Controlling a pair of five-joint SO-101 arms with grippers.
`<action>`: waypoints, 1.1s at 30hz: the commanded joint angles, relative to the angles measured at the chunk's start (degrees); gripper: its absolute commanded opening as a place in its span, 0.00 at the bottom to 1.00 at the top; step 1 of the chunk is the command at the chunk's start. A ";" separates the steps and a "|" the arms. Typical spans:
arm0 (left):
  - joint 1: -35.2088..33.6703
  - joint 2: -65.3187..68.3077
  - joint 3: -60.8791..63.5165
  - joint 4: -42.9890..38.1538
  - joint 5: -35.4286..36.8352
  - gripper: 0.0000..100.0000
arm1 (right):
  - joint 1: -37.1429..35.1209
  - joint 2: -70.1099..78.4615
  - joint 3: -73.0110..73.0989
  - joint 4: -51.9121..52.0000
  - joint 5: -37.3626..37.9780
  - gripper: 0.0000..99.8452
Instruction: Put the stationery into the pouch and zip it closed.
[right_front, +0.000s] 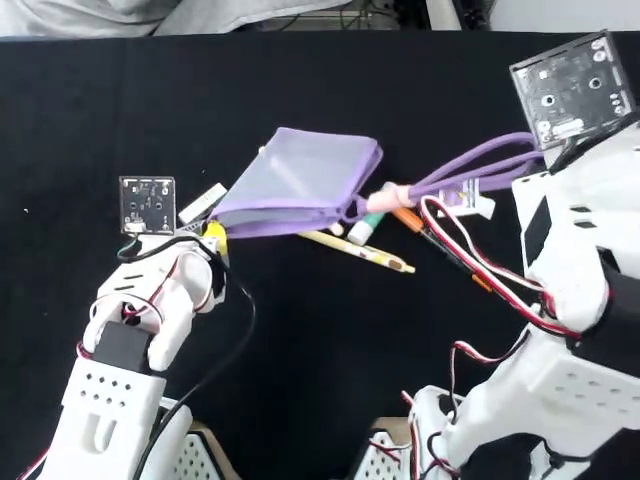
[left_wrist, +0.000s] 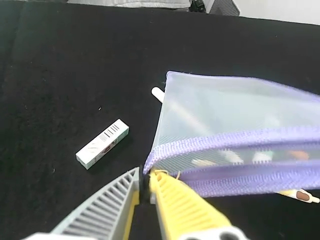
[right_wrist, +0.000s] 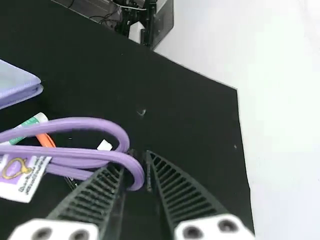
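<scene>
Left wrist view: left gripper (left_wrist: 145, 176) pinched shut on pouch (left_wrist: 235, 120) corner, mid-table. Right gripper (right_wrist: 136, 166) clamps strap (right_wrist: 75, 122). Risk: opposing pull could slip corner free; pencil (right_front: 360, 250) lies outside pouch.

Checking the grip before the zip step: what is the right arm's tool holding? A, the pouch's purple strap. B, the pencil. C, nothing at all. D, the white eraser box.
A: in the right wrist view the right tool is shut on the purple strap, which loops out from between its two halves.
</scene>
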 joint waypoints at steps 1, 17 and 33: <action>-1.19 -0.26 -0.31 0.00 0.62 0.03 | 1.58 -1.45 -2.95 0.09 -0.44 0.01; -1.10 -0.26 -0.75 -0.09 0.62 0.03 | -4.92 -4.00 -3.30 1.32 -4.40 0.01; 3.30 -0.26 -6.20 4.40 3.43 0.03 | -19.87 -12.88 10.95 1.76 -4.31 0.20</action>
